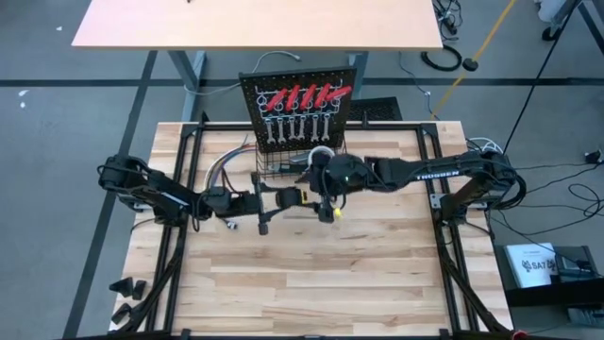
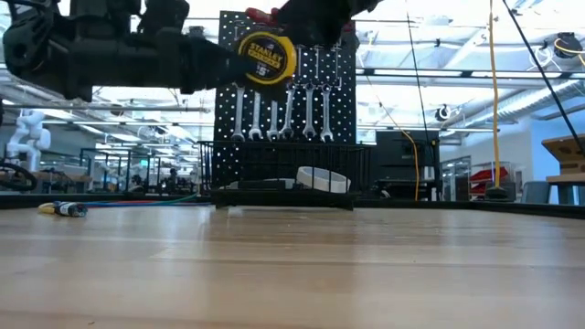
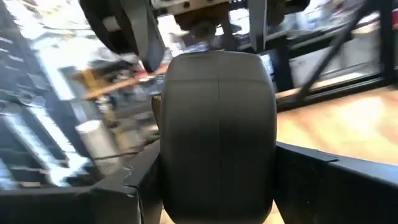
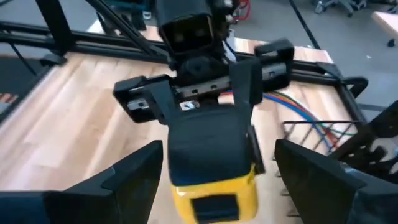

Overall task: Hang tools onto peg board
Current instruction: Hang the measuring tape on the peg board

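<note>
The yellow-and-black tape measure hangs in the air near the peg board, with my left gripper shut on it from the table's left. My right gripper reaches in from the right. It is open, and its fingers stand on either side of the tape measure with a gap on each side. Red-handled tools and silver wrenches hang on the board. A white tape roll lies in the black wire basket at the board's base. My left gripper pinches the tape measure's case between its two fingers, one on each flat side, at the black rear end. The fingers lie level and come from the table's left. The case is lifted clear of the table, and its label faces the near edge.
A bundle of coloured wires lies on the table left of the basket. Black frame rails run along the table's left and right sides. Bare wooden tabletop stretches toward the near edge.
</note>
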`<action>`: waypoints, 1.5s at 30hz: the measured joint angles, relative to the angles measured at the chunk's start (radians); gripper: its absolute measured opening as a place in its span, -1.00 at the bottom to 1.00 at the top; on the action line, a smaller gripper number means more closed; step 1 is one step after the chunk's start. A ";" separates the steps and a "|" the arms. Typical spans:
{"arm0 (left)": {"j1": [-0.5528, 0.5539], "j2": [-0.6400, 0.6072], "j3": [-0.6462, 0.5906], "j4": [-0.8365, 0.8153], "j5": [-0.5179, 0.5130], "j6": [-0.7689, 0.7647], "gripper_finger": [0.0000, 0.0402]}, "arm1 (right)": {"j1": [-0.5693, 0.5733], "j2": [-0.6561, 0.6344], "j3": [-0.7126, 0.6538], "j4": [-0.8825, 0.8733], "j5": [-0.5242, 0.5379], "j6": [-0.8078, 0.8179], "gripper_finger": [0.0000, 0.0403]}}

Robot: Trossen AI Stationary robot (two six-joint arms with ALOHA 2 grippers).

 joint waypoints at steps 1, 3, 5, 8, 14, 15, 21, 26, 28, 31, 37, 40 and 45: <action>0.001 -0.001 0.005 -0.001 -0.032 0.031 0.08 | -0.014 0.000 0.000 -0.001 -0.021 -0.024 0.50; 0.007 -0.001 0.015 -0.026 -0.084 0.095 0.08 | -0.033 0.000 0.000 -0.004 -0.038 -0.074 0.50; 0.008 -0.001 0.030 -0.059 -0.102 0.127 0.08 | -0.048 0.000 0.000 -0.005 -0.055 -0.140 0.50; 0.012 -0.001 0.059 -0.100 -0.070 0.153 0.08 | -0.059 0.004 0.000 -0.004 -0.069 -0.216 0.50; 0.028 0.000 0.072 -0.131 -0.093 0.184 0.08 | -0.058 0.050 0.001 -0.006 -0.078 -0.271 0.50; 0.029 0.000 0.072 -0.132 -0.092 0.181 0.08 | -0.058 0.056 0.001 -0.004 -0.078 -0.270 0.50; 0.038 0.002 0.072 -0.155 -0.113 0.181 0.08 | -0.055 0.071 0.001 -0.001 0.036 -0.288 0.47; 0.037 0.002 0.072 -0.155 -0.114 0.178 0.08 | -0.059 0.069 0.001 -0.001 0.049 -0.279 0.29; 0.037 0.002 0.072 -0.157 -0.118 0.179 0.08 | -0.058 0.072 0.001 -0.001 0.058 -0.279 0.18; 0.037 0.002 0.072 -0.167 -0.113 0.179 0.08 | -0.056 0.080 0.000 -0.005 0.080 -0.277 0.06; 0.037 0.002 0.071 -0.188 -0.117 0.159 0.08 | -0.055 0.093 0.000 0.000 0.091 -0.270 0.06; 0.035 0.002 0.071 -0.202 -0.141 0.156 0.08 | -0.056 0.095 -0.001 0.011 0.092 -0.272 0.06; 0.025 -0.001 0.076 -0.202 -0.253 0.116 0.45 | -0.058 0.093 -0.002 0.039 0.127 -0.262 0.06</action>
